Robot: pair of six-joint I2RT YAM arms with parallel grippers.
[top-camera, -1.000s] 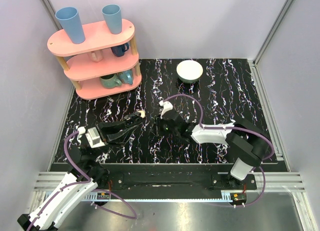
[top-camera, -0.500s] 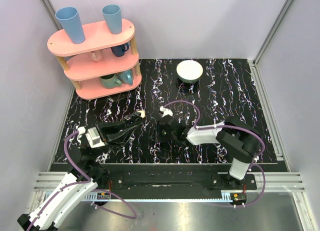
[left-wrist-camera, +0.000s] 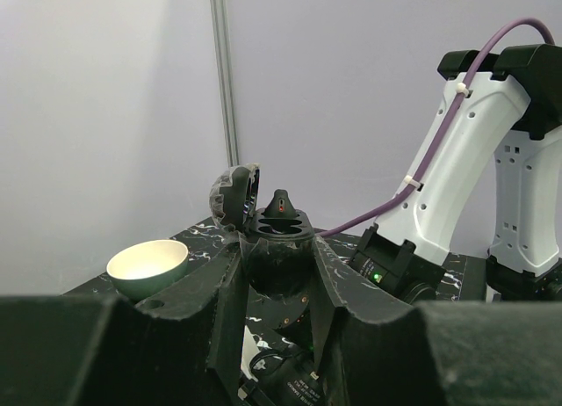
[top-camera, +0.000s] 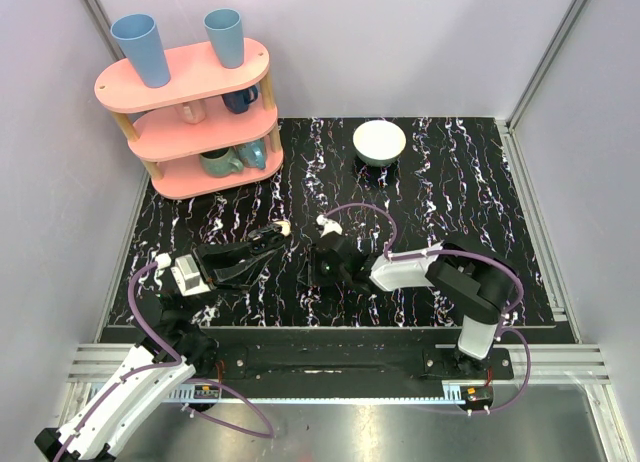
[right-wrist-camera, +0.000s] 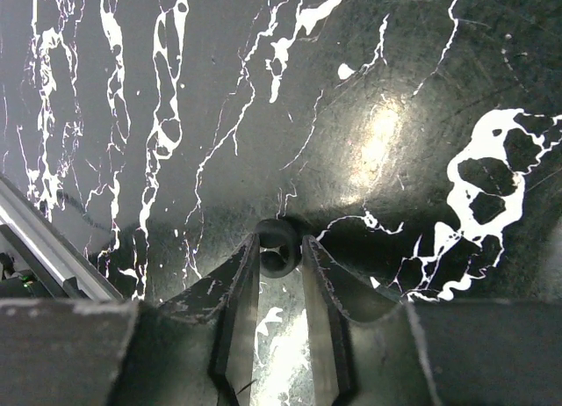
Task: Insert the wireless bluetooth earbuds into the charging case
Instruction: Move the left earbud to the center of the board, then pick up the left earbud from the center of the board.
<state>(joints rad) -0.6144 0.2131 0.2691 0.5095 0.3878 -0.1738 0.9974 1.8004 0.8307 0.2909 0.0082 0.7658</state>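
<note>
Black right hand (right-wrist-camera: pixel 279 252) pointing down, pinching earbud (right-wrist-camera: pixel 277 239) on table (right-wrist-camera: pixel 439 90)

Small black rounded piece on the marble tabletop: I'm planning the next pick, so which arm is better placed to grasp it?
Right. The right fingers already flank the small black rounded piece on the tabletop, while the left fingers are occupied gripping the open round charging case.
</note>
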